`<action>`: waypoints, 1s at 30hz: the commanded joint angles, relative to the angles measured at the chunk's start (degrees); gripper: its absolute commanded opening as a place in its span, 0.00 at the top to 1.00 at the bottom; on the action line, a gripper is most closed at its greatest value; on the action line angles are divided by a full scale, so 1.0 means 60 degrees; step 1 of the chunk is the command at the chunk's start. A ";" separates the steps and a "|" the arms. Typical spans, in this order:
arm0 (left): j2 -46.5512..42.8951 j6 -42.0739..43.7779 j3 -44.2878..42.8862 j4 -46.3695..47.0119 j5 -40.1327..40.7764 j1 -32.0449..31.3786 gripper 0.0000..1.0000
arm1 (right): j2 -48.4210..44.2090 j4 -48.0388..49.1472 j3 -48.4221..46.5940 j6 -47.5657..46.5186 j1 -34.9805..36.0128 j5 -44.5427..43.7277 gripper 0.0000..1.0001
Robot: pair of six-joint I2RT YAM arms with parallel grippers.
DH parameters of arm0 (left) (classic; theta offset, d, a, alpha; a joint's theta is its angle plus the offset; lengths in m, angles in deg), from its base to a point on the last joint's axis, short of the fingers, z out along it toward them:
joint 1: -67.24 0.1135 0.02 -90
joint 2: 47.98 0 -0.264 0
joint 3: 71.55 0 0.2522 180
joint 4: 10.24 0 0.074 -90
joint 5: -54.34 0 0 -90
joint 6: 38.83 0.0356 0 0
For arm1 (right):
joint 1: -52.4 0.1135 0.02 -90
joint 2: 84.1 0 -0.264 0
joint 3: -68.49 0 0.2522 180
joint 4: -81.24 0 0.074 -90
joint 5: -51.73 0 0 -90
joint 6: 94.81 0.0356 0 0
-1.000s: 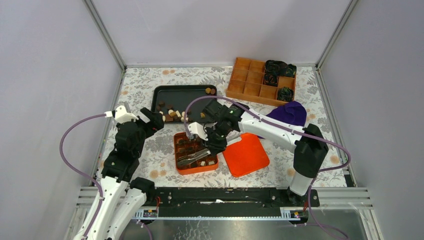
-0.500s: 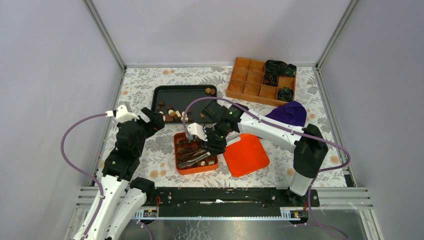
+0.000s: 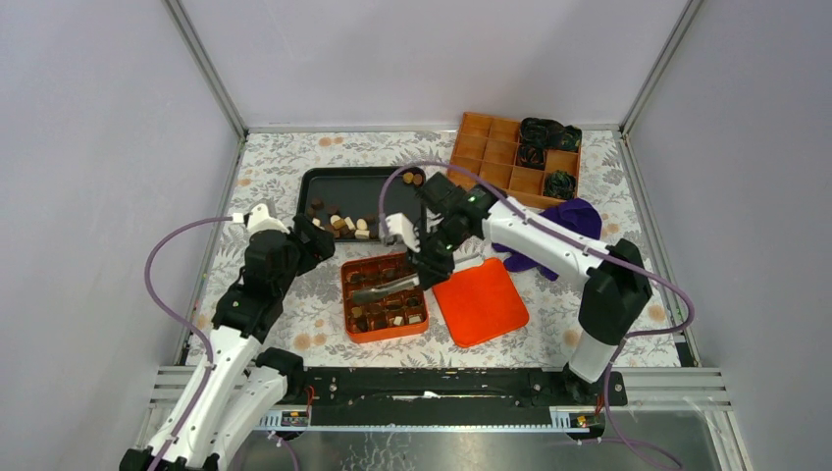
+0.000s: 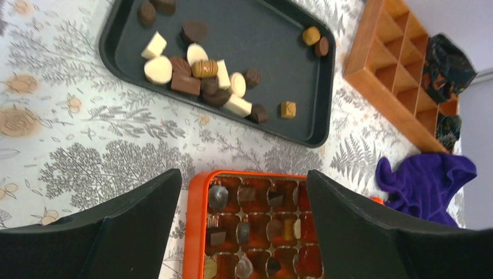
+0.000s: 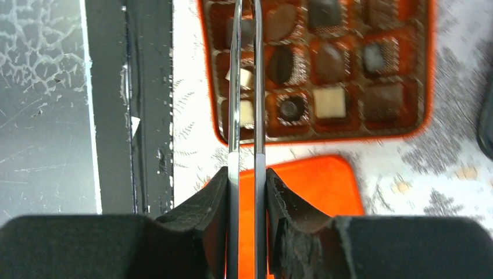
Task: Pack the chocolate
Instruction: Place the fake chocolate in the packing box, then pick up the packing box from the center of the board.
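Floral table (image 3: 294, 162), right end effector (image 5: 246, 180) pinching tongs (image 5: 234, 87) over the box (image 5: 349, 138), left end effector (image 4: 243, 177) open, empty; thin tongs might twist.

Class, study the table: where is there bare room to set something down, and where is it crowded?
Bare tablecloth lies behind the black tray, left of the wooden compartment box, and along the near edge before the orange lid. Crowded: between tray and chocolate box, where the left gripper, right gripper and tongs hang.
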 commanded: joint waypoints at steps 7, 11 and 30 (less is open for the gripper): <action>0.1595 -0.0929 0.0279 -0.0600 -0.1446 0.0086 0.35 | -0.0967 0.0342 0.0176 0.0659 -0.2624 0.1205 0.76; 0.2868 -0.0946 0.0202 -0.0559 -0.1933 0.0073 0.46 | -0.0983 0.0517 0.0272 0.0794 -0.3272 0.1338 0.76; 0.5621 -0.0168 -0.0276 -0.0065 -0.1796 -0.0051 0.89 | -0.1113 0.0759 0.0536 0.0962 -0.4022 0.1596 0.76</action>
